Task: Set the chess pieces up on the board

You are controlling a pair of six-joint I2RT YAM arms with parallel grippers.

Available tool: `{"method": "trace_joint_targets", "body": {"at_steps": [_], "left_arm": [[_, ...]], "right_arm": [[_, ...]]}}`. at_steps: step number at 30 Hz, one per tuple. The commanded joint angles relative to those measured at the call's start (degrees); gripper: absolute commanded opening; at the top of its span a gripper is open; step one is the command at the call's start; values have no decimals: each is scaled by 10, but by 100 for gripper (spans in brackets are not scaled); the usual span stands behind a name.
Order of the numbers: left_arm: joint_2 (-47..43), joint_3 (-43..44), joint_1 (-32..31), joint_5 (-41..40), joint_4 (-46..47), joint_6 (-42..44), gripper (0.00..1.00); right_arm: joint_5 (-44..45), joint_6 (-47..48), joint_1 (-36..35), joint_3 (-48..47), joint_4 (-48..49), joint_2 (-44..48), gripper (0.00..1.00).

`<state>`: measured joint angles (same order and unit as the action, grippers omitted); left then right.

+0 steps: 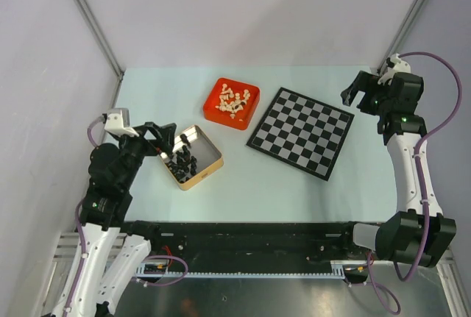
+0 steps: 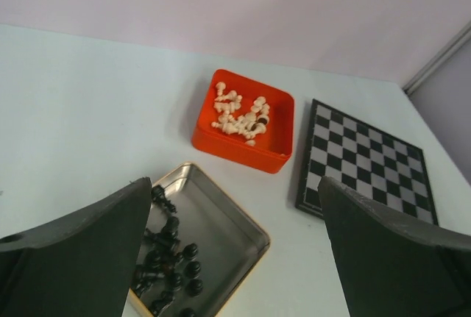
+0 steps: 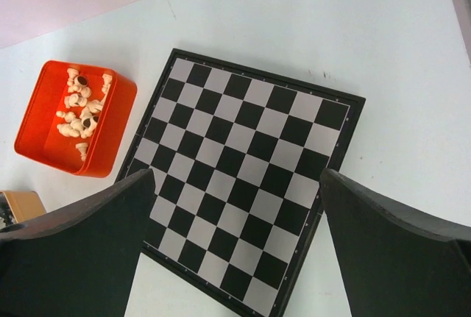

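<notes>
The black chess pieces (image 2: 165, 258) are tiny and shiny. I think they are light and hard, and slippery too, so one can pop out of a pinch. They lie in a heap in the metal tin (image 2: 250, 229), touching each other, and some look tipped over. I think the best place to grab one is around its thin middle, picking a piece at the edge of the heap. The cream pieces (image 2: 239, 115) are piled in the red tray (image 2: 235, 151), just beside the board (image 1: 300, 132). No piece stands on the board yet, so the job is not started.

My left gripper (image 2: 234, 181) hangs over the tin with its fingers spread wide, holding nothing. My right gripper (image 3: 237, 173) hangs just off the board's back right corner, also spread wide and holding nothing.

The top view shows both arms and where the tin, tray and board sit, but the black pieces are only a dark clump there. The left wrist view shows them as single pieces. The right wrist view shows almost all of the board's squares up close. It also shows dark spots among the cream pieces; I cannot tell what they are.
</notes>
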<state>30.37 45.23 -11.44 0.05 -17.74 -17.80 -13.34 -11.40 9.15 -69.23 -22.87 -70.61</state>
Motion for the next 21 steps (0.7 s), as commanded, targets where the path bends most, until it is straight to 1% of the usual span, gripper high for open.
{"method": "trace_joint_targets", "body": {"at_steps": [1,4,5,7,8,9,10,11,13,14,16,17,18,21], "left_arm": [[14,35,3,43,14,-35,100],[29,48,2,62,10,-47,100],[35,51,2,72,9,-50,100],[43,60,2,79,6,-57,100],[48,63,3,86,3,-58,100],[50,64,2,90,2,-59,100],[59,68,2,93,1,-63,100],[64,70,3,95,0,-63,100],[83,77,2,101,-9,-68,100],[92,79,2,105,-10,-70,100],[111,88,1,115,-17,-72,100],[135,92,-2,115,-19,-72,100],[147,96,-5,111,-29,-72,100],[207,126,-45,84,-61,-70,100]], "right_arm": [[-19,-8,7,-15,13,8,100],[-64,20,7,-14,22,8,100],[-83,51,6,-15,25,8,100],[-160,88,5,-15,26,13,100],[-198,153,-3,-15,22,14,100],[-239,174,-13,-17,4,18,99],[-230,186,-30,-17,-4,25,100],[-194,198,-67,-17,-11,28,100],[-179,246,-105,-17,-40,29,100],[-216,261,-114,-17,-50,28,100],[-239,270,-116,-17,-66,16,100],[-260,274,-116,-17,-70,12,100],[-268,281,-119,-17,-78,7,100],[-277,286,-121,-19,-88,-12,100]]}}
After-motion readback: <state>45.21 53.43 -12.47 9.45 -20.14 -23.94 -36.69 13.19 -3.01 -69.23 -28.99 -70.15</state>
